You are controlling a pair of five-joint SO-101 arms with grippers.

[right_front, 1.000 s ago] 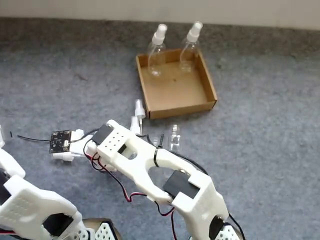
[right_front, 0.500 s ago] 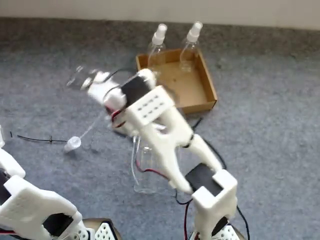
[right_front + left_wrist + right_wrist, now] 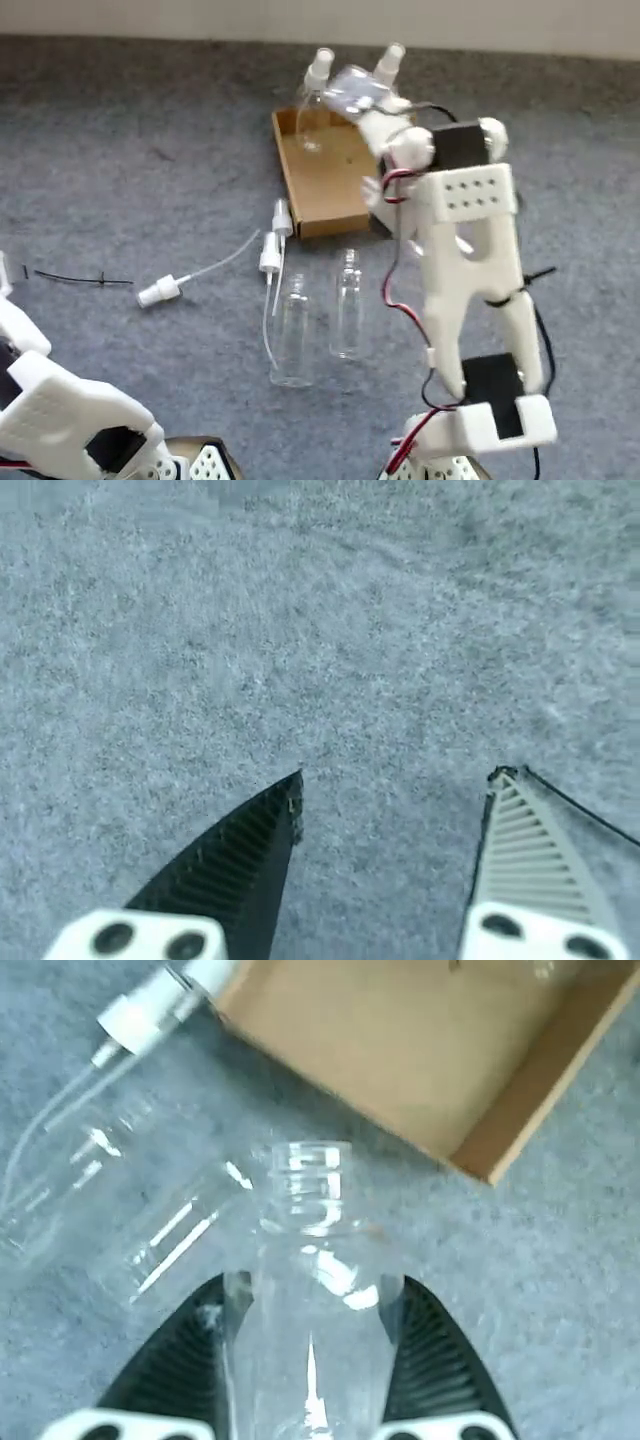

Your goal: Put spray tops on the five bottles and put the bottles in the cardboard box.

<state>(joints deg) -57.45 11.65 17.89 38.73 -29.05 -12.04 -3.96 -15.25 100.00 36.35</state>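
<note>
Right arm [image 3: 470, 260] is reaching from the near edge of the table [image 3: 120, 150] toward the far edge. The right gripper [image 3: 378, 112] is hanging over the table just near of the cardboard box [image 3: 345, 222].

The right gripper's jaws are clamping on a clear bottle [image 3: 345, 88] with no spray top. In the right wrist view the two dark fingers [image 3: 190, 1345] are pressing the body of this held bottle [image 3: 305, 1220], and its open threaded neck is pointing away from the gripper [image 3: 312, 1285]. In the high view this bottle is blurred, so its tilt is unclear.

The box [image 3: 400, 1040] is sitting near the far edge, about mid-width. Two capped bottles are standing upright against its far wall, one [image 3: 313, 100] in the far-left corner and one [image 3: 388, 62] to its right, partly behind the gripper.

Two uncapped bottles are lying on the table just near of the box, one [image 3: 292, 335] left and one [image 3: 347, 300] right, close together.

Two spray tops [image 3: 281, 216] [image 3: 270, 252] are lying beside the box's near-left corner. A third spray top [image 3: 160, 292] is lying farther left, with its tube trailing toward the box.

The left arm [image 3: 70, 415] is sitting at the near-left corner. The left gripper [image 3: 395, 775] is hanging with its fingers apart over bare grey surface, gripping nothing.

A thin black wire [image 3: 75, 278] is lying near the left edge.
</note>
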